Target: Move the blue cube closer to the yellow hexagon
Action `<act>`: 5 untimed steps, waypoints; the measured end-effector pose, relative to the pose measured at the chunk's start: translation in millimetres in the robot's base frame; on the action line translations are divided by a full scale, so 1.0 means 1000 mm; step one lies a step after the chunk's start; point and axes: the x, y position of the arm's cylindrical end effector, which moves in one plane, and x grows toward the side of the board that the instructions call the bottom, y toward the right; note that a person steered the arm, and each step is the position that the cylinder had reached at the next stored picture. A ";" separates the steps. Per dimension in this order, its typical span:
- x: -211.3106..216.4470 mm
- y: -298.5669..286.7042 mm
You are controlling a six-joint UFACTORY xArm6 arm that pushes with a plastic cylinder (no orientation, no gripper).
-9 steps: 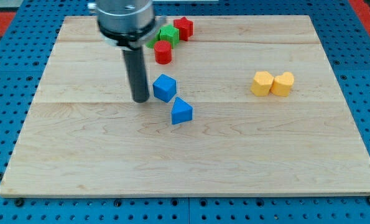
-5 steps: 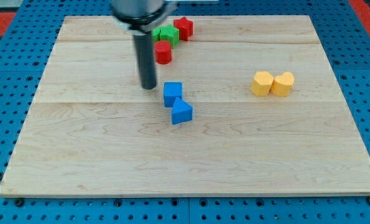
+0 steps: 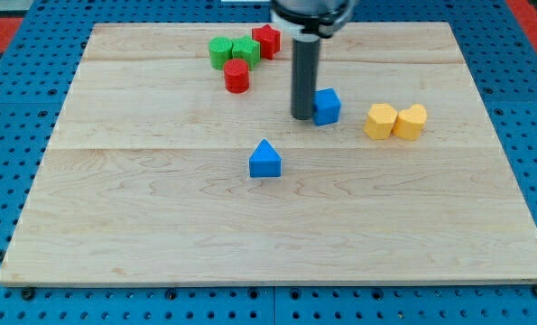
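Blue cube (image 3: pixel 327 106) sits near yellow hexagon (image 3: pixel 381 120), small gap left, slightly toward view's top of it. My tip (image 3: pixel 302 116) touches cube's left face — bare rod, nothing clamped. Risk: off-centre push spins cube or knocks hexagon into yellow heart (image 3: pixel 411 121). Since earlier frame — cube shoved rightward, away from blue triangular block (image 3: pixel 264 159).
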 end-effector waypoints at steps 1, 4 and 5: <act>0.010 0.010; -0.035 0.042; -0.029 0.043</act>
